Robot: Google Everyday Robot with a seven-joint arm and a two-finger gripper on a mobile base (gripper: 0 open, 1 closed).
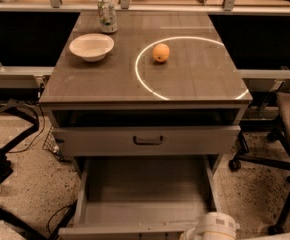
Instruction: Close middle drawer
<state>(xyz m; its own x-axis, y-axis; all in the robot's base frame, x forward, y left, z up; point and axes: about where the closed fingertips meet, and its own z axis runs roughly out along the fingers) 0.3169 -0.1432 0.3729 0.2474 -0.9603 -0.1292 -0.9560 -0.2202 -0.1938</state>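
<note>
The middle drawer point(145, 184) is a wide grey-brown wood-grain tray. It is pulled far out toward me, and its low front panel point(130, 230) is at the bottom edge of the view. The tray looks empty. Above it, a taller-fronted drawer point(85, 141) with a black handle point(147, 140) stands slightly out from the cabinet. My gripper point(211, 229) shows only as a white rounded part at the bottom edge, right by the right end of the middle drawer's front panel.
On the cabinet top point(195, 84) are a white bowl point(91, 46), an orange point(160, 52) inside a bright ring of light, and a can point(107, 14). An office chair point(285, 134) stands to the right. Black chair legs point(5, 154) and cables lie on the left floor.
</note>
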